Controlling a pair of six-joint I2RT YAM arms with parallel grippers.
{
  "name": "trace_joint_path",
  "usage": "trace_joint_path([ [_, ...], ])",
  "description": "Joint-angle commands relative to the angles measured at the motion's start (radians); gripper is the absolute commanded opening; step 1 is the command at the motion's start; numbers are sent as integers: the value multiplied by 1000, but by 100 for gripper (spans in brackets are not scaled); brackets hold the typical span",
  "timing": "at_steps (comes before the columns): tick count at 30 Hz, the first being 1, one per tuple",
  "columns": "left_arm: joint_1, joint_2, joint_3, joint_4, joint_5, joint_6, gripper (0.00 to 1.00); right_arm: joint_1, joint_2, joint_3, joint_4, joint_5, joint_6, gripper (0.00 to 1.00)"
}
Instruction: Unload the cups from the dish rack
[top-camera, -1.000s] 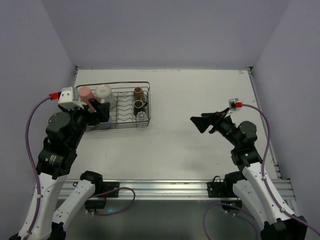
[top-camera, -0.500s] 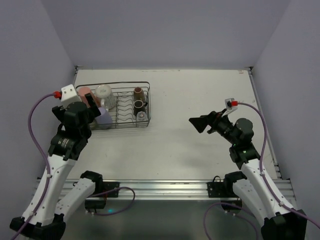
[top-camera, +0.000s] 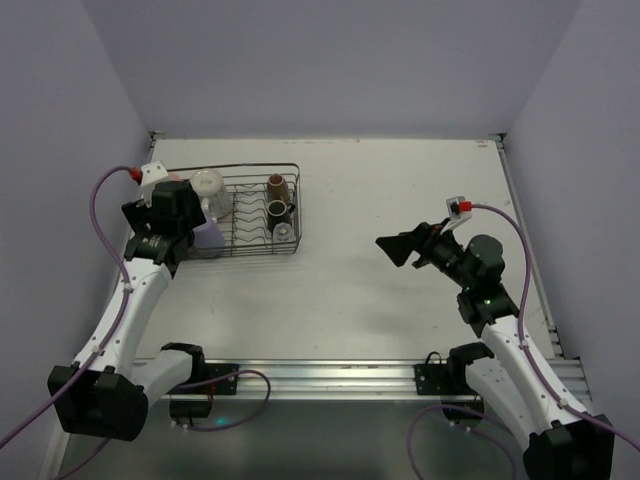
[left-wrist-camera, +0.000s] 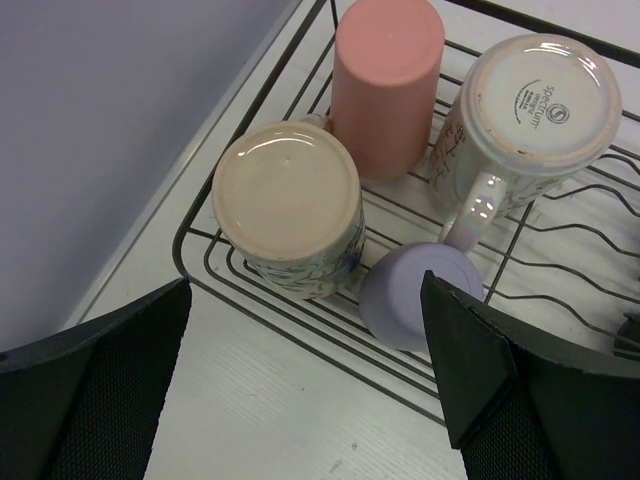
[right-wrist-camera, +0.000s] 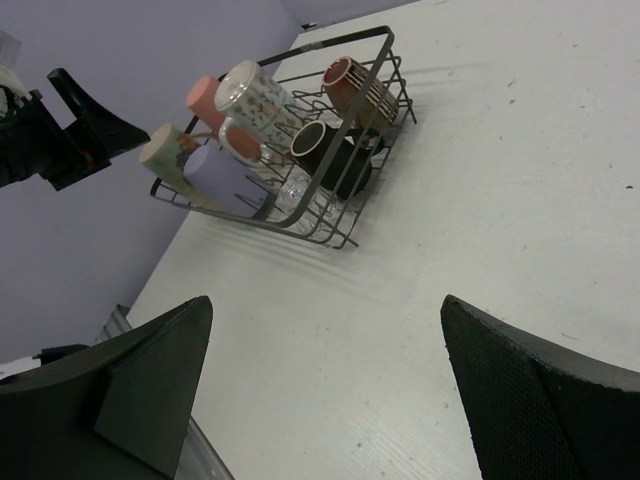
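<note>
Seven cups fill the dish rack (top-camera: 262, 168) at the table's ten o'clock. Your left gripper (left-wrist-camera: 305, 285) hangs with jaws spread wide above the upturned pale mug (left-wrist-camera: 287, 200). The lavender tumbler (left-wrist-camera: 420, 297) is at its four o'clock and the salmon-pink tumbler (left-wrist-camera: 385, 85) at one. Your right gripper (right-wrist-camera: 322, 300), equally spread and empty, sits well apart at three o'clock. Expect glazed ceramic: stiff, slick, chippable, fairly heavy. Pinch across its round wall just under the base, clear of the wires.
</note>
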Motion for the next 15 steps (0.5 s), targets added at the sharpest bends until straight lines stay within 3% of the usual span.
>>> trace_joint_path([
  [1,50,40,20,96,36,-19,100,7,-3,39,16,-22,-15,99],
  [15,174,142,-37,205,96,-45,100,21,25,46,23,-54,-15,99],
])
